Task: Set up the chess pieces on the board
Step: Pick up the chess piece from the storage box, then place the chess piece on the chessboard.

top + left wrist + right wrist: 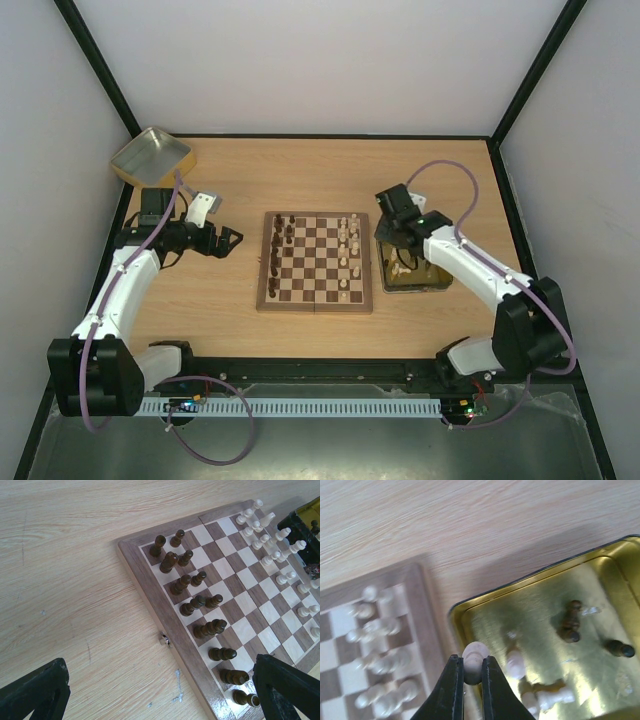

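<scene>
While right tool (469, 661) hangs over corner of shiny gold rectangular metal tray (540, 605), its fingers pinch small pale cream wooden chess piece (474, 655). Tray sits just beside square brown-and-tan checked wooden chessboard (316, 306) on light wood surface (220, 180). Dark brown pieces (200, 602) along board's left side, cream pieces (272, 540) along right. Few loose pieces (570, 622) in tray. Left tool (160, 695) spread wide, holding nothing, left of board.
</scene>
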`<state>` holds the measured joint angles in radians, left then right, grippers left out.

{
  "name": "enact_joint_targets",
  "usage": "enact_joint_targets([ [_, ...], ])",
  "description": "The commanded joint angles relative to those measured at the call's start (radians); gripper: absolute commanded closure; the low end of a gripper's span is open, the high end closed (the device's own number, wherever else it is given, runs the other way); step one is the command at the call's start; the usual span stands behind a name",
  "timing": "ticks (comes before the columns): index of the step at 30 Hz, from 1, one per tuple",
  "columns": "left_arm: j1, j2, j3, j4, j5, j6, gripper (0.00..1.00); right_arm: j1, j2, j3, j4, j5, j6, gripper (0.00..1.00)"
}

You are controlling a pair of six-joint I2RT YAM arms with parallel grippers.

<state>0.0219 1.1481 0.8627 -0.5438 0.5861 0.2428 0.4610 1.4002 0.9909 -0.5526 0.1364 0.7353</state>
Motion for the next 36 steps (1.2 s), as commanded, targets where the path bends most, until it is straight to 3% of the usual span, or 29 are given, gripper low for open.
enact_joint_targets([
  [1,-0.004,-0.005,-0.011,-0.007,0.004,0.007,0.01,0.118,-0.03,0.05,-0.098,0.091,0.047,0.98],
  [16,-0.004,-0.009,-0.013,-0.003,-0.003,0.006,0.01,0.38,0.034,0.025,-0.071,0.062,0.12,0.97],
  [36,-0.004,-0.001,-0.012,-0.005,0.001,0.008,0.01,0.406,0.134,-0.021,0.013,-0.01,0.09,0.97],
])
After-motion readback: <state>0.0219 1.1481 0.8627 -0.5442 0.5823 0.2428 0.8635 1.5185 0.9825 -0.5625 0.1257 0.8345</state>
